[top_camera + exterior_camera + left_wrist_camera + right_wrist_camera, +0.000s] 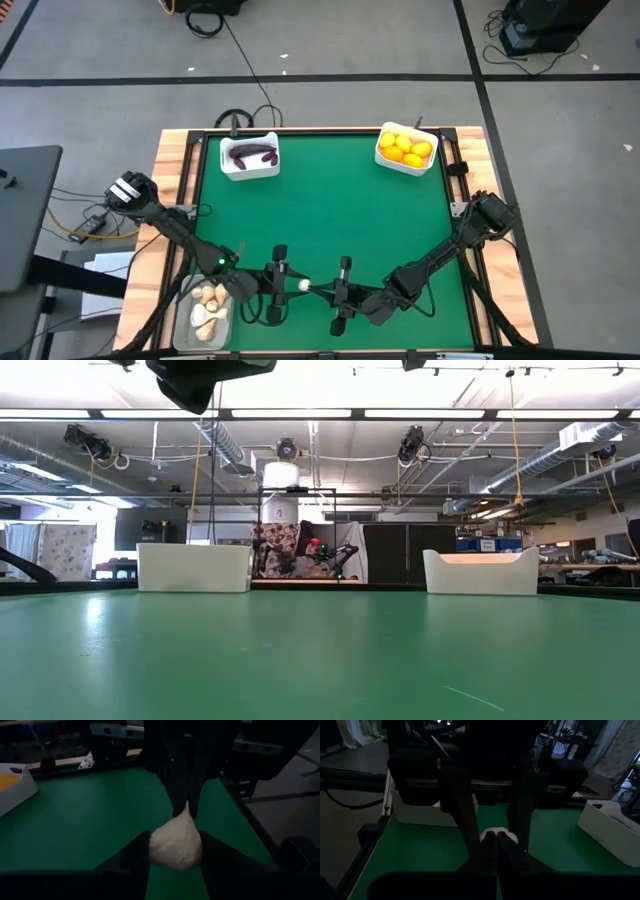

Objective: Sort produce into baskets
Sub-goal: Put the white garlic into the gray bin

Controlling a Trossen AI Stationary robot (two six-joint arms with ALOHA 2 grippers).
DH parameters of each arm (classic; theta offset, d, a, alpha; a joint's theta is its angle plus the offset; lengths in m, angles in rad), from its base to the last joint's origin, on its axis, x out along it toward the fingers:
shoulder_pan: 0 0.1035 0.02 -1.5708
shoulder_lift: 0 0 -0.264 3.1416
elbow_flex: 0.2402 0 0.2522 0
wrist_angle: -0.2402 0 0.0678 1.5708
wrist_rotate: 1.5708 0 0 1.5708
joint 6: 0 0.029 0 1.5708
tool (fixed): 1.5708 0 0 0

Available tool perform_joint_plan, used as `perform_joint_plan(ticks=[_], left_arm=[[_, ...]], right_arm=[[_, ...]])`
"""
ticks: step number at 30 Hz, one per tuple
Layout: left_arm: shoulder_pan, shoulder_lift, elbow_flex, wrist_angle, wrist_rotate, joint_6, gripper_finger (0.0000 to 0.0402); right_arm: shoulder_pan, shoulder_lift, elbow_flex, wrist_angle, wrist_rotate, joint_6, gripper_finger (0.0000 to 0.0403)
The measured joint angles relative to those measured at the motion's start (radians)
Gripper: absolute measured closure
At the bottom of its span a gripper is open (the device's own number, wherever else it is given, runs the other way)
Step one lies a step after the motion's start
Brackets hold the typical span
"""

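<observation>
Our left hand (293,284) sits at the near edge of the counter (330,210), its two fingers (130,857) closed around the body of a cream-white garlic bulb (176,845). Our right hand (318,288) meets it head-on from the right, its fingers (182,790) pinched narrow on the bulb's pointed tip, so both hands grip the same bulb at once. From above, the bulb shows as a small pale spot between the two hands, held over the green surface just left of the counter's middle.

Just left of the left hand, at the near left corner, the translucent basket (190,335) holds several more garlic bulbs (207,308). At the far left, well apart from the hands, a white basket (249,170) contains dark purple eggplant pieces (250,153). At the far right, the other white basket (405,164) is filled with yellow-orange citrus fruits (407,149).

The low view shows both white baskets standing upright on the far part of the counter, with open green surface in front of them.
</observation>
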Motion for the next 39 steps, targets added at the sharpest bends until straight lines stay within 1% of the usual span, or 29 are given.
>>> perform_joint_plan(ticks=[3, 6, 8, 10, 12, 15, 17, 21, 25, 28, 30, 35, 37, 39], left_arm=[[0.0, 0.0, 0.0, -0.005, 0.0, -0.005, 0.0271], [0.0, -0.011, 0.0, -0.026, 0.002, -0.004, 0.0277], [0.0, -0.036, 0.003, -0.093, 0.003, -0.009, 0.0276], [-0.001, -0.072, 0.012, -0.223, 0.004, -0.045, 0.0272], [-0.002, -0.108, 0.033, -0.39, 0.005, -0.117, 0.027], [-0.005, -0.153, 0.081, -0.67, 0.007, -0.254, 0.0269], [-0.012, -0.172, 0.12, -0.867, 0.041, -0.352, 0.0269], [-0.037, -0.186, 0.231, -1.215, 0.182, -0.535, 0.0269], [-0.096, -0.186, 0.304, -1.43, 0.308, -0.677, 0.0268], [-0.161, -0.186, 0.299, -1.469, 0.404, -0.766, 0.0268], [-0.205, -0.184, 0.272, -1.458, 0.435, -0.816, 0.0268], [-0.289, -0.181, 0.176, -1.396, 0.436, -0.959, 0.0265], [-0.312, -0.18, 0.142, -1.391, 0.444, -1.028, 0.0256], [-0.329, -0.18, 0.117, -1.392, 0.478, -1.079, 0.0241]], right_arm=[[0.0, 0.0, 0.0, 0.0, -0.004, 0.001, 0.0397], [0.0, 0.0, 0.0, 0.0, -0.007, 0.037, 0.0389], [-0.003, 0.0, 0.0, -0.007, -0.006, 0.042, 0.0372], [0.008, 0.0, 0.0, -0.012, -0.005, 0.038, 0.0344], [0.02, 0.0, 0.0, -0.02, 0.007, 0.061, 0.0311], [0.025, -0.003, 0.0, -0.073, 0.064, 0.179, 0.0263], [0.015, -0.005, 0.001, -0.14, 0.072, 0.266, 0.024], [-0.008, -0.005, 0.001, -0.279, 0.045, 0.39, 0.0222], [-0.037, -0.005, 0.0, -0.361, -0.016, 0.481, 0.0225], [-0.054, -0.005, 0.0, -0.362, -0.055, 0.491, 0.0232], [-0.061, -0.005, 0.0, -0.363, -0.067, 0.491, 0.0235], [-0.079, -0.005, 0.0, -0.362, -0.082, 0.48, 0.0238], [-0.091, -0.005, 0.0, -0.361, -0.098, 0.474, 0.0238], [-0.101, -0.005, 0.0, -0.361, -0.115, 0.473, 0.0238]])
